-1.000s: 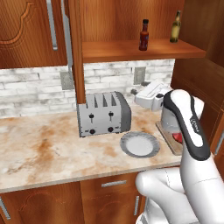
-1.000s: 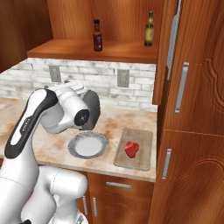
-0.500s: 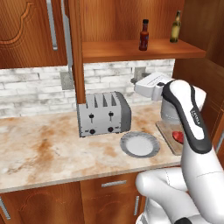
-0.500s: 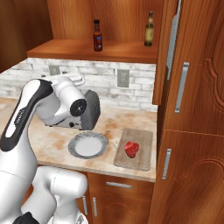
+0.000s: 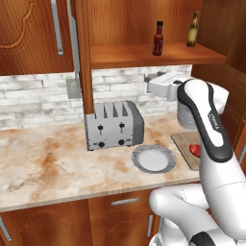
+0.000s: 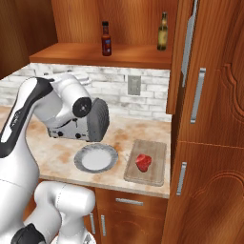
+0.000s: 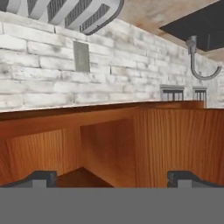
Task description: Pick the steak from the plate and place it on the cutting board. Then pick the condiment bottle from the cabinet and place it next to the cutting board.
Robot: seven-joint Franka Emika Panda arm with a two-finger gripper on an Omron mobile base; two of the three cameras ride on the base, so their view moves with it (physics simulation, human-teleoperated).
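On shelf above, condiment bottle (image 6: 106, 38) well apart from fingers (image 7: 41, 178), spread wide, empty.

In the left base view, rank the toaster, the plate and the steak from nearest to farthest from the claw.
The open claw is up by the backsplash, under the shelf.
1. Toaster: just below and left of it, against the wall.
2. Plate: further forward, near the counter's front edge.
3. Steak: on the cutting board, off to the right.

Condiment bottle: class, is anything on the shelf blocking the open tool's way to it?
Nothing visible does. The condiment bottle stands alone on the cabinet shelf, its front bare; the green bottle stands well apart beside it.
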